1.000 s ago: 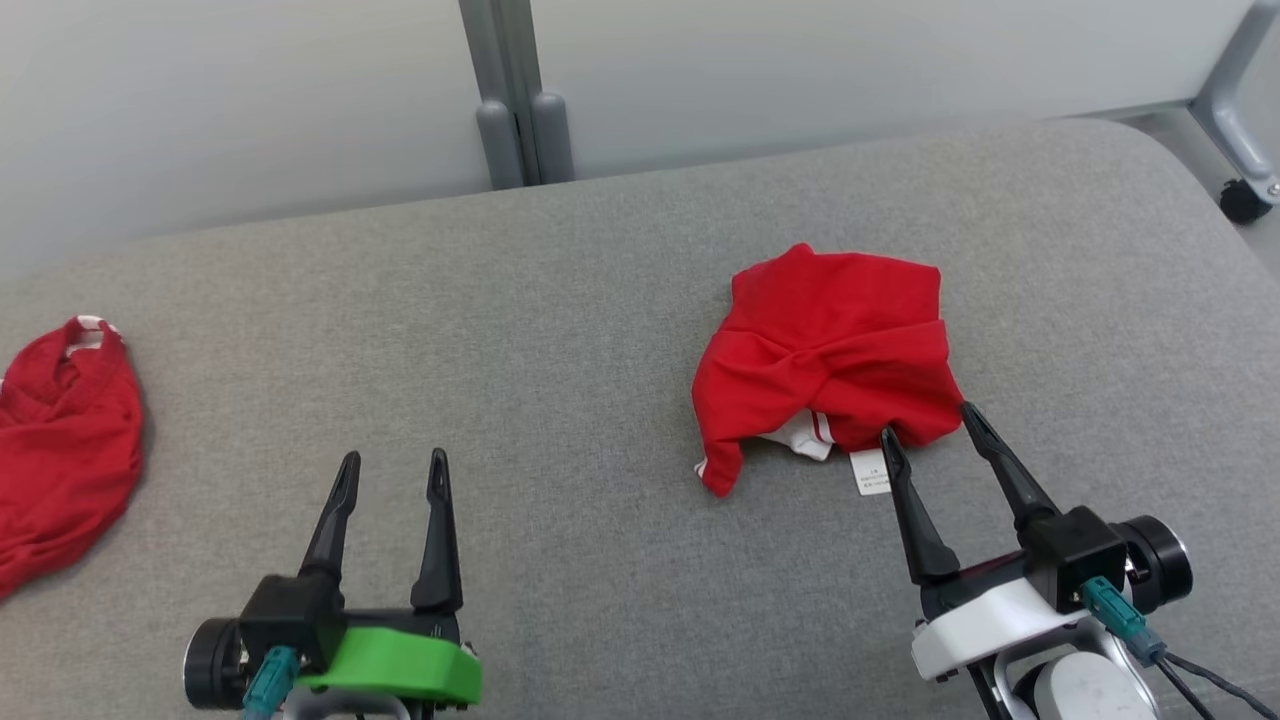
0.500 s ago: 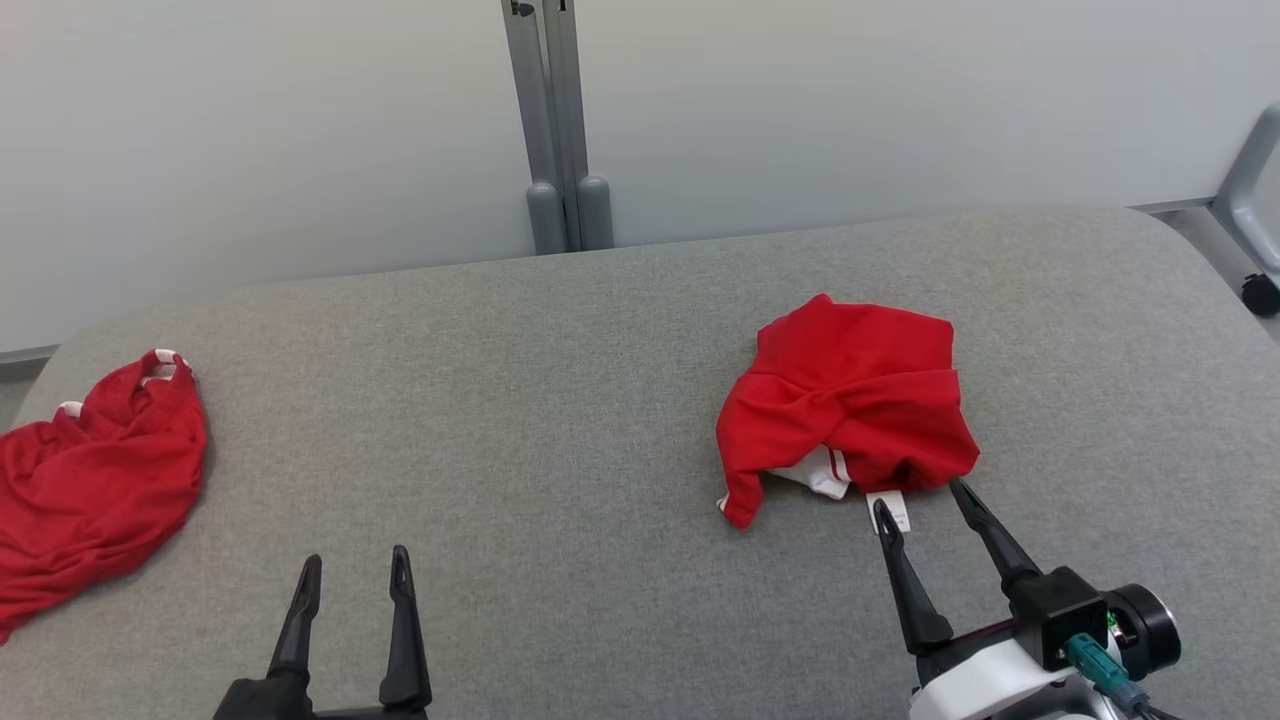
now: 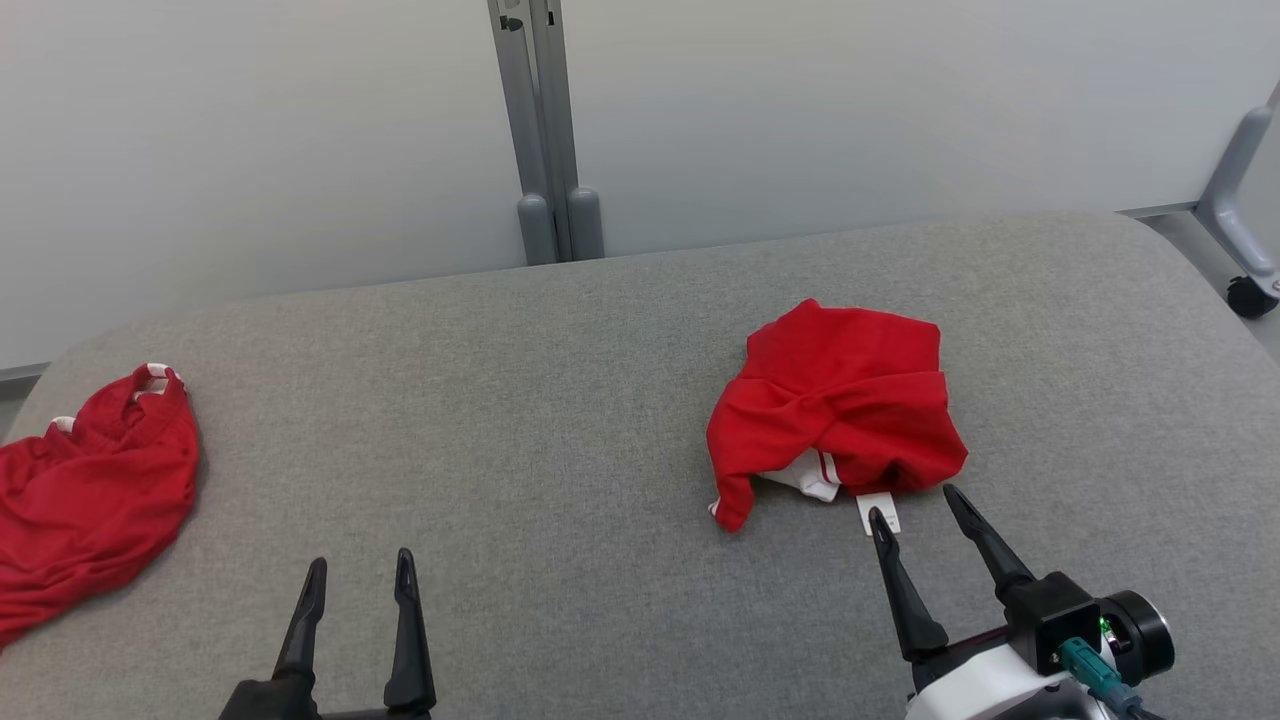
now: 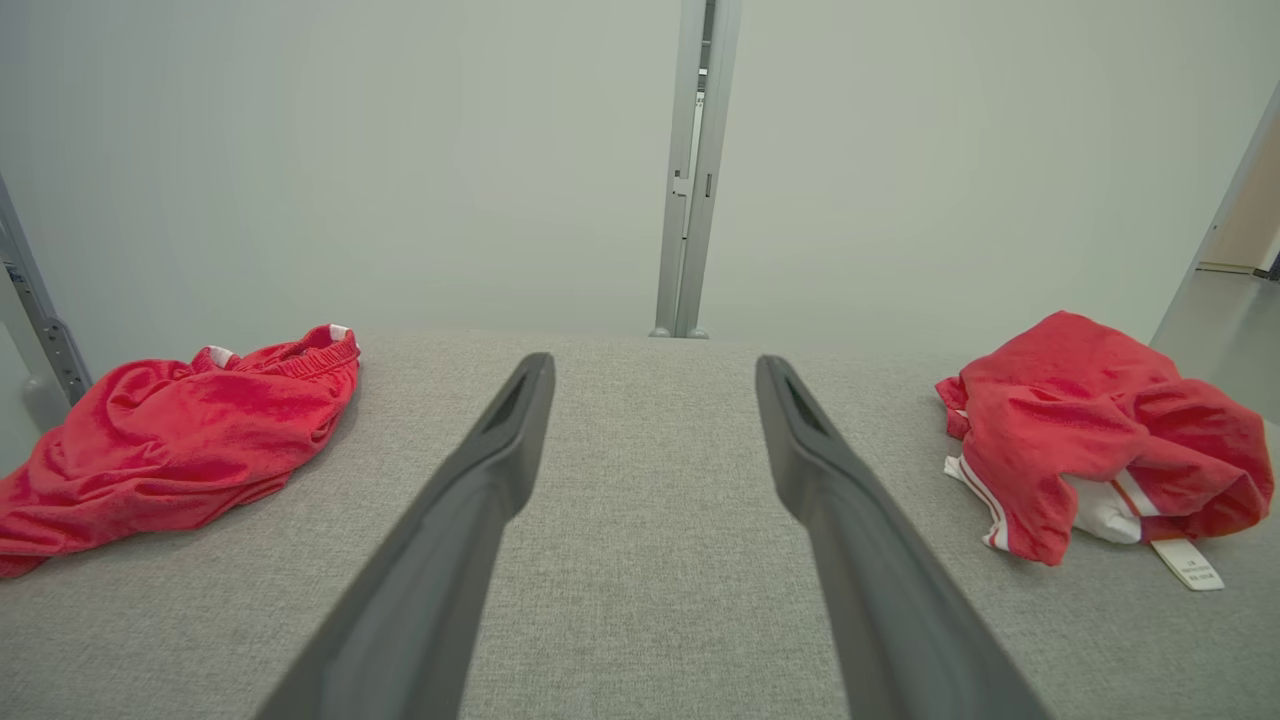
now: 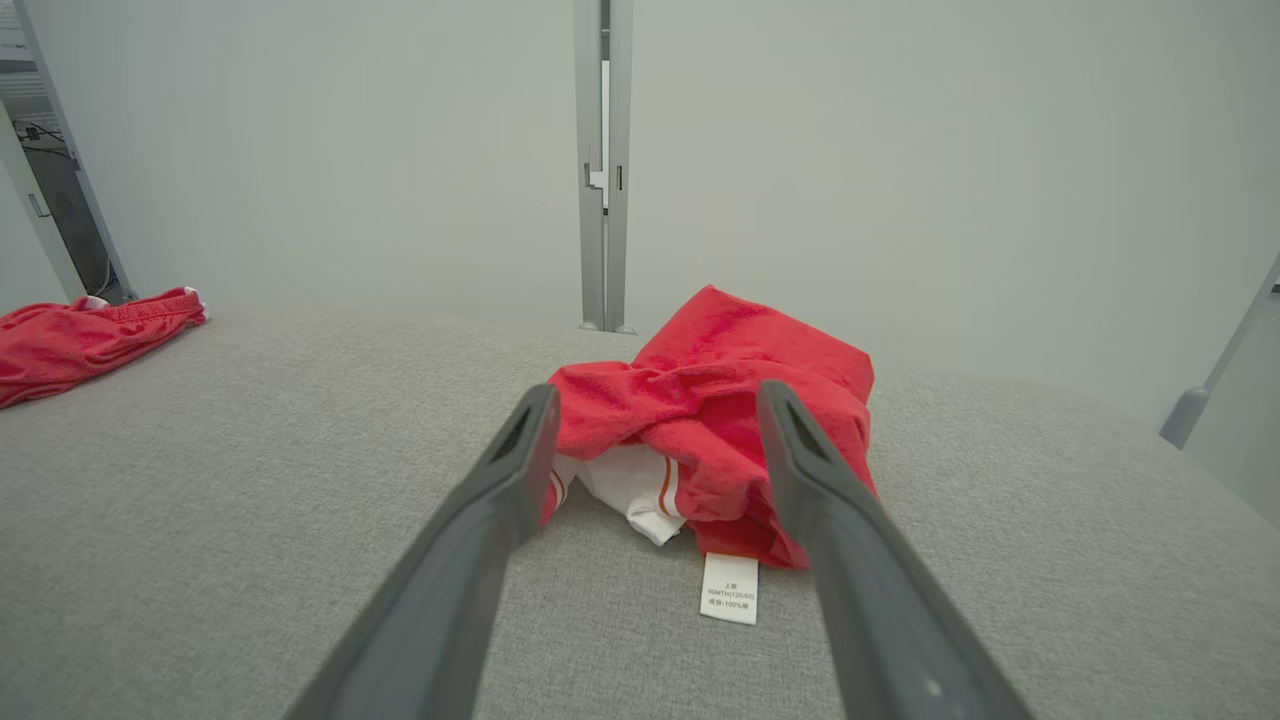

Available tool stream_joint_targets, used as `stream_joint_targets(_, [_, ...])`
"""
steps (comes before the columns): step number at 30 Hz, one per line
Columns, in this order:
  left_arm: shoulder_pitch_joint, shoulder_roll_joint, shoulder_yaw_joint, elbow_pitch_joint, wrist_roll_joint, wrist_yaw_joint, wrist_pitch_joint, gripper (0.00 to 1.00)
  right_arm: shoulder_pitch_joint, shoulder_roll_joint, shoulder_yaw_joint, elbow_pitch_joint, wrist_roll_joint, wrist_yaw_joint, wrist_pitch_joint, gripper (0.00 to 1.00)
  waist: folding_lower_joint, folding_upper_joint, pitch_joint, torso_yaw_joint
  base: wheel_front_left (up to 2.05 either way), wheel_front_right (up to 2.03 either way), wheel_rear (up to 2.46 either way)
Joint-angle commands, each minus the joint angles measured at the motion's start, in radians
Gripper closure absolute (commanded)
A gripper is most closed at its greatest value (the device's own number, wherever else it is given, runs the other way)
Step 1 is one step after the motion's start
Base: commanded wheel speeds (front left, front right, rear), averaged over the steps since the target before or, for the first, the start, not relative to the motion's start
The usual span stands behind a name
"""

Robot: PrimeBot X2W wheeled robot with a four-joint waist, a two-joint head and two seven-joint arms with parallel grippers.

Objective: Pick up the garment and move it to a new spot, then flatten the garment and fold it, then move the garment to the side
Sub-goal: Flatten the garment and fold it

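A crumpled red garment (image 3: 840, 400) with white trim and a white label (image 3: 878, 506) lies on the right part of the grey fabric surface (image 3: 560, 420). My right gripper (image 3: 914, 503) stands open just short of its near edge, one fingertip beside the label, nothing between the fingers. In the right wrist view the garment (image 5: 700, 400) sits straight ahead past that gripper (image 5: 657, 392), with the label (image 5: 729, 588) lying flat. My left gripper (image 3: 361, 560) is open over bare fabric at the lower left. From the left wrist, beyond that gripper (image 4: 655, 361), the garment (image 4: 1090, 420) appears far right.
A second red garment (image 3: 90, 490) lies crumpled at the surface's far left edge, also seen as a heap (image 4: 170, 440) from the left wrist. A grey post (image 3: 540, 130) stands against the pale wall behind. A caster leg (image 3: 1240, 290) is off the right end.
The head camera has tilted up, showing more wall. My right gripper's tips, which touched the garment's near edge, now sit slightly back from it. The garment keeps its shape.
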Motion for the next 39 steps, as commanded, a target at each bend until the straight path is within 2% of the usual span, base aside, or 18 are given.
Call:
stream_joint_targets(1, [0.015, 0.000, -0.002, 0.003, -0.003, 0.004, 0.000, 0.00, 0.009, -0.001, 0.000, -0.001, 0.000, -0.002, -0.001, 0.00, 0.0001, 0.0000, 0.000, -0.001, 0.00, 0.00, 0.00])
stream_joint_targets(28, [0.008, 0.000, -0.025, 0.023, -0.006, 0.005, 0.000, 0.00, 0.000, -0.010, 0.000, -0.001, 0.002, -0.002, 0.000, 0.00, 0.0001, 0.0000, 0.001, 0.003, 0.00, 0.00, 0.00])
stream_joint_targets(39, [-0.016, 0.000, -0.054, 0.049, -0.001, -0.018, 0.000, 0.00, -0.012, -0.011, -0.002, -0.005, 0.001, -0.002, 0.000, 0.00, 0.0001, 0.0000, 0.018, -0.002, 0.00, 0.00, 0.00])
